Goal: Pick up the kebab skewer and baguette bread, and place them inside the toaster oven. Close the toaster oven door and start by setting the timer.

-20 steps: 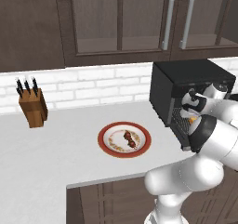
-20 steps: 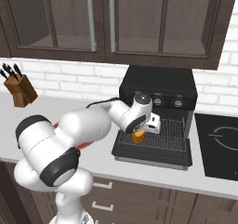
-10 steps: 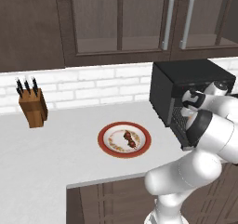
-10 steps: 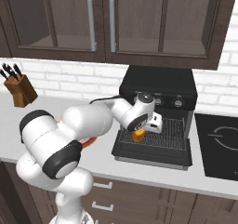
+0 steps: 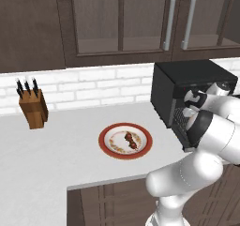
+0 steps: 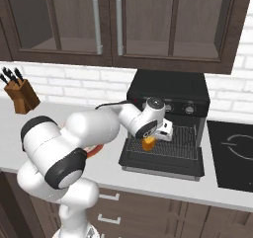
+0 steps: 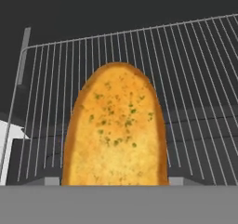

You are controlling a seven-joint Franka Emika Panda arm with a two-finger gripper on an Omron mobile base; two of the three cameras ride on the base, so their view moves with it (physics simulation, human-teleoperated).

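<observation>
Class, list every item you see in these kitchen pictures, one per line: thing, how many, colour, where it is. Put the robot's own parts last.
Toaster oven: one, black, right end of counter, door dropped open.
Wire rack: one, grey, inside oven.
Bread: one, golden, over the rack at the oven mouth.
Skewer: one, dark red-brown, on plate.
Plate: one, white with red rim, mid-counter.
Knife block: one, brown, left of counter by wall.
Cooktop: one, black, right of oven.
Cabinets: dark brown, above.
Robot arm: one, white, reaching into oven.
Pincer: one, at the bread.
</observation>
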